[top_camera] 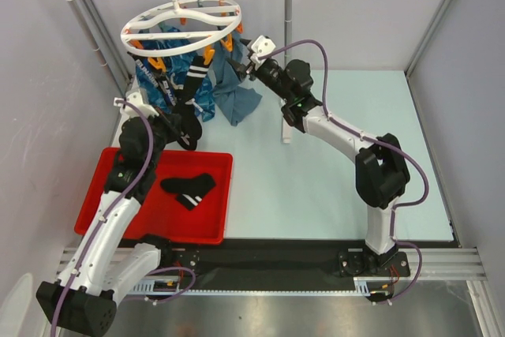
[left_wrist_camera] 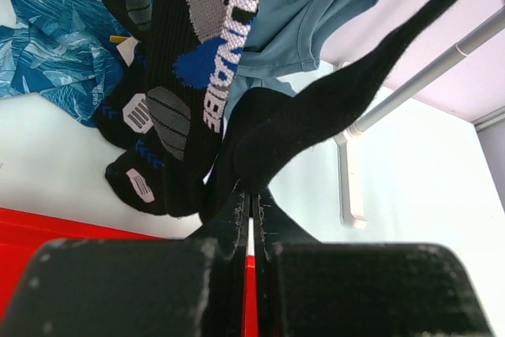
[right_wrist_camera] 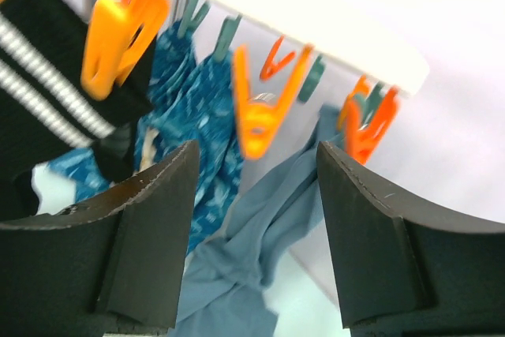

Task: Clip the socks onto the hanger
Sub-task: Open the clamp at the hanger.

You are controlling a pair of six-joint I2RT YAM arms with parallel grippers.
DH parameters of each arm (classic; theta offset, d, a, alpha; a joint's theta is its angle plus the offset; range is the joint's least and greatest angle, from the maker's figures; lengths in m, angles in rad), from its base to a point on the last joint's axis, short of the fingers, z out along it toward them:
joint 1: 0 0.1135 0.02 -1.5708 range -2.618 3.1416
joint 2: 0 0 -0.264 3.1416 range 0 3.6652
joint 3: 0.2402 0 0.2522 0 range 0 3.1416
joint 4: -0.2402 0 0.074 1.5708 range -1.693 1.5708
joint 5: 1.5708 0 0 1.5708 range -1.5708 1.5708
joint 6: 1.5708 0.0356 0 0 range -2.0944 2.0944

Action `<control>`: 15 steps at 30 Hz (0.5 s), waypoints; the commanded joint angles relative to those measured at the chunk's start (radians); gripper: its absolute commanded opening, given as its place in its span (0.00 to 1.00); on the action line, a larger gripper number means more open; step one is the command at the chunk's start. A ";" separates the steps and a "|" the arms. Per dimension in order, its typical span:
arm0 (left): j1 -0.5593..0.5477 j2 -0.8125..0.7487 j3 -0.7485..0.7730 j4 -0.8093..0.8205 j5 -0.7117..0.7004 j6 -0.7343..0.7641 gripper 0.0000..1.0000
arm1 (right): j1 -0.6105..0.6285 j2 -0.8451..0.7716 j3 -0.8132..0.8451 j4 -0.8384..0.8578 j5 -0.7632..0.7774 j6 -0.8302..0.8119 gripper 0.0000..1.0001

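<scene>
Between my left gripper (left_wrist_camera: 251, 195) tips, pinched: black sock (left_wrist_camera: 316, 116), white-striped cuff at hanger (top_camera: 181, 25); right gripper (right_wrist_camera: 256, 155) spread before orange clip (right_wrist_camera: 264, 112); pale-blue table (top_camera: 316, 187).

Left arm (top_camera: 110, 226) rises from its base, elbow bent, wrist pointing forward. Left gripper (left_wrist_camera: 251, 197) is pinched tight on black sock (left_wrist_camera: 331, 104), fingers (left_wrist_camera: 272, 226) almost touching. Right arm (top_camera: 343, 136) is stretched forward and to the left, wrist raised. Right gripper (right_wrist_camera: 256, 159) has its fingers spread wide apart.
</scene>
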 commanded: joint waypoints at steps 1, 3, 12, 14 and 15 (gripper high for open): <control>0.012 -0.013 -0.011 0.050 0.028 -0.004 0.00 | -0.005 0.034 0.090 0.042 -0.027 0.000 0.65; 0.012 -0.014 -0.011 0.050 0.031 -0.005 0.00 | -0.008 0.061 0.117 0.051 -0.029 0.006 0.66; 0.018 -0.023 -0.011 0.049 0.030 -0.002 0.00 | -0.011 0.114 0.185 0.070 -0.037 0.058 0.64; 0.021 -0.023 -0.013 0.050 0.033 -0.001 0.00 | -0.010 0.121 0.198 0.071 -0.035 0.067 0.63; 0.023 -0.026 -0.014 0.049 0.031 -0.001 0.00 | -0.011 0.123 0.202 0.071 -0.031 0.075 0.63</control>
